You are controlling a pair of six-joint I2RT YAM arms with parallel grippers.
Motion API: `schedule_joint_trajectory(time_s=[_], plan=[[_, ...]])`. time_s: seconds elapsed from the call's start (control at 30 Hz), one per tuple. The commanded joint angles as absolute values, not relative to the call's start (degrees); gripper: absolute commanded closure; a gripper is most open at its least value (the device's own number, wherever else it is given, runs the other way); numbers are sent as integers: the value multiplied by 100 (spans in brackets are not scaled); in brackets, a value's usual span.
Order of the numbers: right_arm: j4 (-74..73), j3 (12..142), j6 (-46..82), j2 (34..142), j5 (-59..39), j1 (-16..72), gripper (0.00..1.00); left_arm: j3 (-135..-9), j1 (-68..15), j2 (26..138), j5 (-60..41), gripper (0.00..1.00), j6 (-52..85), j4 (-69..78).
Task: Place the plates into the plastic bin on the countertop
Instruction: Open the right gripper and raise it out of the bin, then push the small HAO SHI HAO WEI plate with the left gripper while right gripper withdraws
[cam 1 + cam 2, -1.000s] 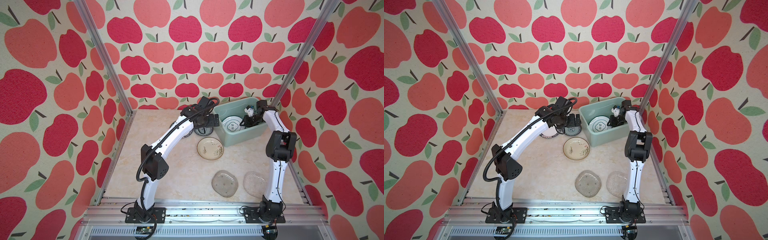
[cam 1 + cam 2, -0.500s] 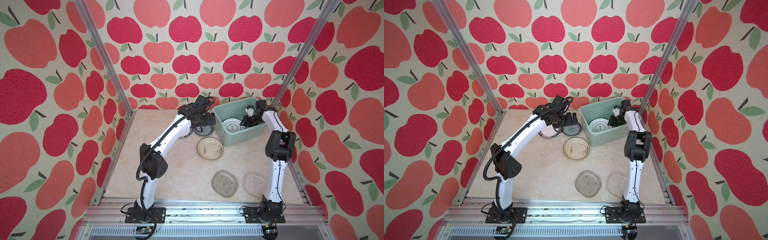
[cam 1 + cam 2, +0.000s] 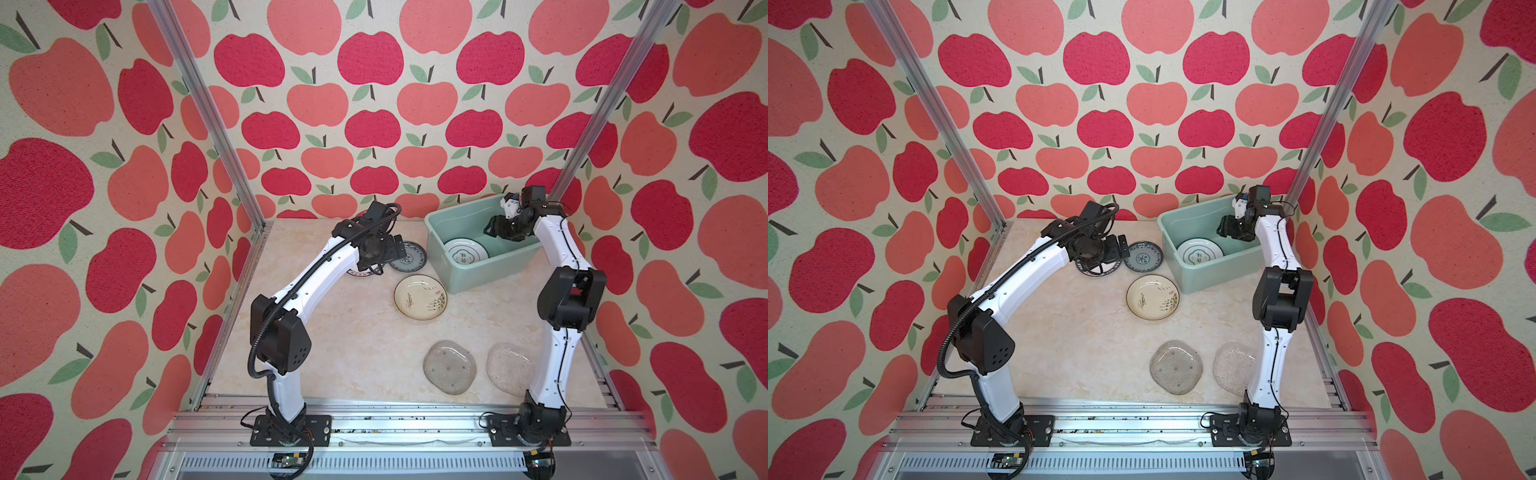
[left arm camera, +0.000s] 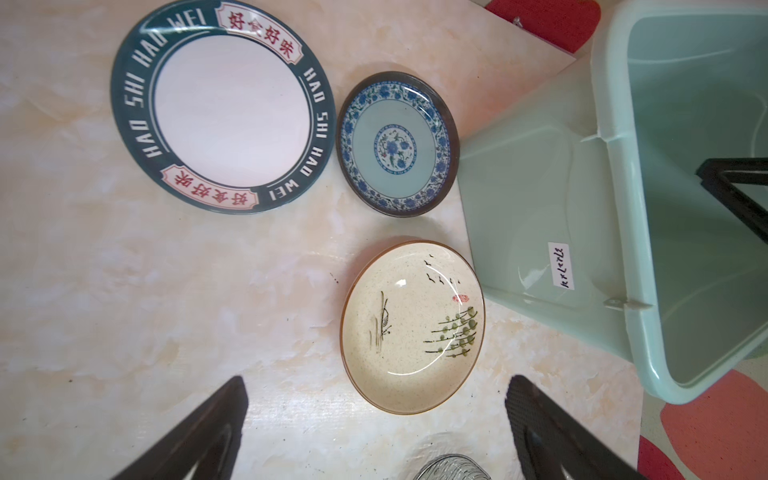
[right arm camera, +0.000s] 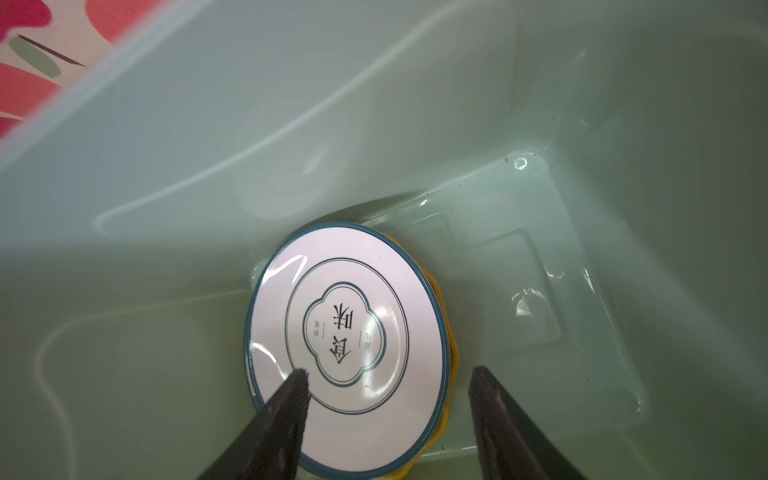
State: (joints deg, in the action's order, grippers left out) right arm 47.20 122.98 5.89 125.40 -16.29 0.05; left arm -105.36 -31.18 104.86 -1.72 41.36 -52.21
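**A:** Five plates out on the surface [image 3: 353,340], going by both top views?

**B:** Yes. At mid-frame the cream plate [image 3: 420,297] lies just beside the front corner of the plastic bin [image 3: 494,272]. Above it in the frame is the blue-patterned plate [image 3: 409,257]. The lettered plate [image 3: 359,273] shows only as a sliver under the left arm. In the lower centre the dotted glass plate [image 3: 450,366] lies next to the textured glass plate [image 3: 509,368], which is partly behind the right arm.

**A:** And the bin?

**B:** It stands at the upper right of the surface, with a white plate [image 3: 1200,252] flat inside. The right end effector [image 3: 492,227] reaches down into it, and the left end effector [image 3: 1121,246] hovers above the lettered plate.

**A:** What does the left wrist view show?

**B:** The left end effector [image 4: 376,380] has its fingers [image 4: 199,428] spread wide with nothing between them. It is well above the surface. Below it lie the lettered plate [image 4: 224,108], the blue-patterned plate [image 4: 397,143] close by its rim, and the cream plate [image 4: 411,328]. The two smaller plates both lie just beside the bin's outer wall [image 4: 532,208].

**A:** And the right wrist view?

**B:** It looks into the bin [image 5: 498,124]. The white plate [image 5: 345,345] rests on top of a yellow plate [image 5: 452,353], of which only the edge shows. The right end effector [image 5: 389,372] is well above them with its fingers [image 5: 286,415] parted and clamped on nothing. Neither tip touches the white plate.
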Motion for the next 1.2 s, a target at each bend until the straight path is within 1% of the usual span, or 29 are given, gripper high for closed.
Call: schedule_joint_trajectory(time_s=[0.0, 0.1, 0.17, 0.27, 0.33, 0.4, 0.5, 0.57, 0.63, 0.77, 0.93, 1.17], plan=[[4391, 12128, 1150, 11839, -2151, 39, 36, -9949, -2730, 9936, -162, 1, 4478, -4938], [3723, 11500, 1708, 11198, -2788, 156, 35, -9295, -2233, 9610, -554, 1, 4698, -4651], [2922, 10709, 2212, 10608, -3049, 315, 36, -8884, -1871, 9459, -895, 1, 4711, -4369], [1549, 9380, 2912, 9714, -3201, 666, 36, -8409, -1382, 9380, -1402, 1, 4553, -3946], [899, 8708, 3140, 9221, -3199, 933, 36, -8176, -1100, 9420, -1658, 1, 4361, -3714], [575, 8190, 3201, 8769, -3147, 1237, 36, -8002, -862, 9522, -1853, 0, 4191, -3524], [653, 7673, 2936, 8182, -3036, 1661, 37, -7886, -582, 9805, -2128, 1, 3860, -3263], [736, 7361, 2758, 7760, -2947, 1869, 38, -7971, -451, 10110, -2300, 5, 3612, -3159], [788, 7085, 2644, 7406, -2967, 1985, 39, -8112, -392, 10433, -2472, 8, 3373, -3051], [922, 6559, 2543, 6881, -3120, 2197, 39, -8515, -369, 11097, -2676, 10, 3091, -2940], [1138, 6211, 2365, 6685, -3277, 2462, 40, -8895, -336, 11755, -2677, 14, 3065, -2802], [1055, 6230, 2441, 6962, -3292, 2669, 42, -8878, -236, 12268, -2781, 25, 3491, -2263]])
